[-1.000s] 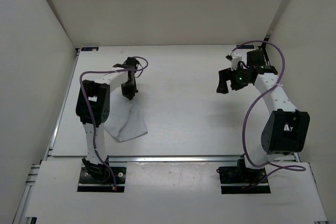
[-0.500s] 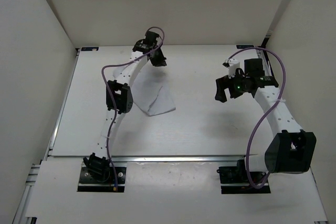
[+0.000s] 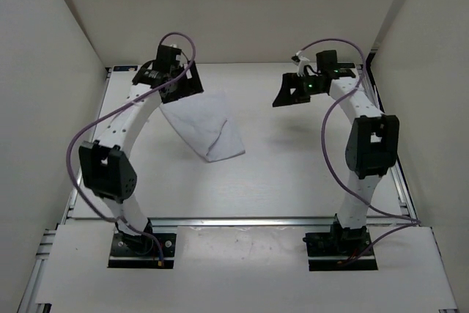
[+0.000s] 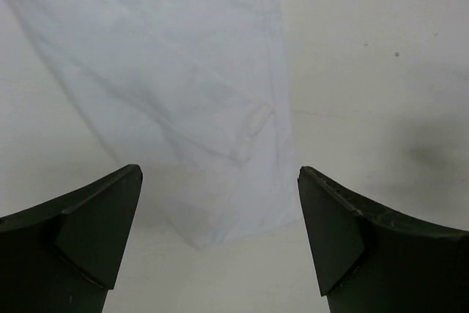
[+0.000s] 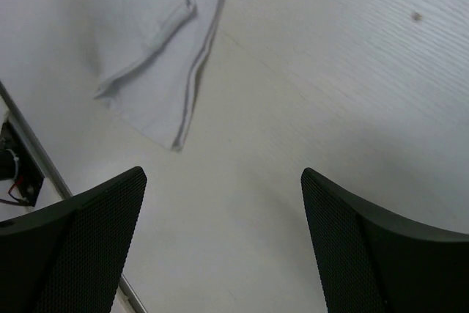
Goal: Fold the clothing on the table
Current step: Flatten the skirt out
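The left tool (image 4: 220, 188) is gaping wide, gripping nothing, hovering over the clothing (image 3: 209, 128) lying on the bench (image 3: 293, 174). The right tool (image 5: 223, 181) is likewise standing apart and empty over open bench, the clothing's edge lying well ahead of it.

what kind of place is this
Likely a robot test cell in a lab: a left arm and right arm bolted by a rail-edged table, white walls around, one piece of clothing.

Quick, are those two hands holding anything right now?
Left hand: open, not holding the thin white fabric clothing.
Right hand: open, empty.
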